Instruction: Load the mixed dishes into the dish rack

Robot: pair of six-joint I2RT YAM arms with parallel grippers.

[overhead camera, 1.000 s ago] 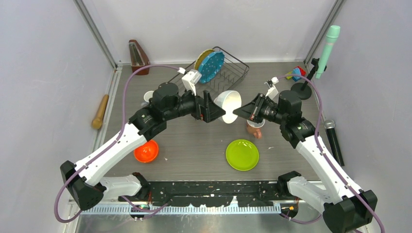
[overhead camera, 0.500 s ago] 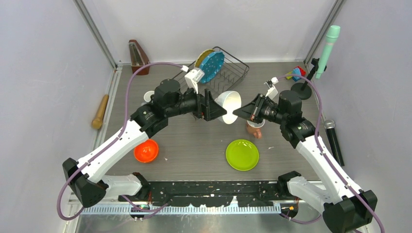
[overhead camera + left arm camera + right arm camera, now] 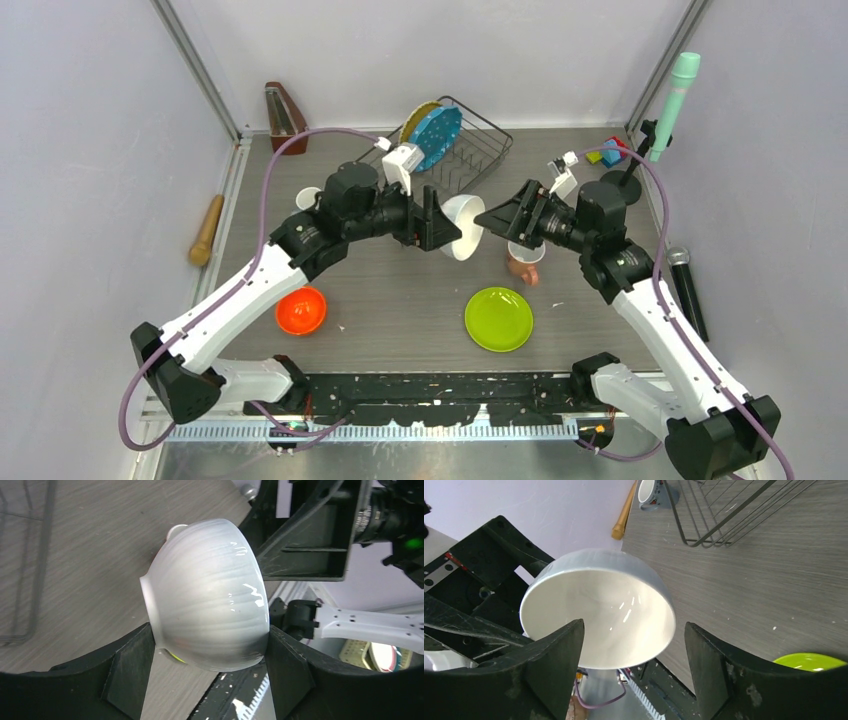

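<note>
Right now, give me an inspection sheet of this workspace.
Surface: grey wood-grain table, white specks.
Job's things: white ceramic bowl held sideways; teal-blue plate and round yellow woven plate upright in dark wire dish rack; orange bowl, lime green plate, salmon-pink mug, small grey-blue mug on table.
Clutter: wooden metronome, coloured toy blocks, wooden stick, mint-green microphone, black microphone.
Left end effector: shut on that bowl.
Right end effector: open, facing it.
Cables: purple cables loop over both arms.
Surroundings: plain grey walls.
</note>
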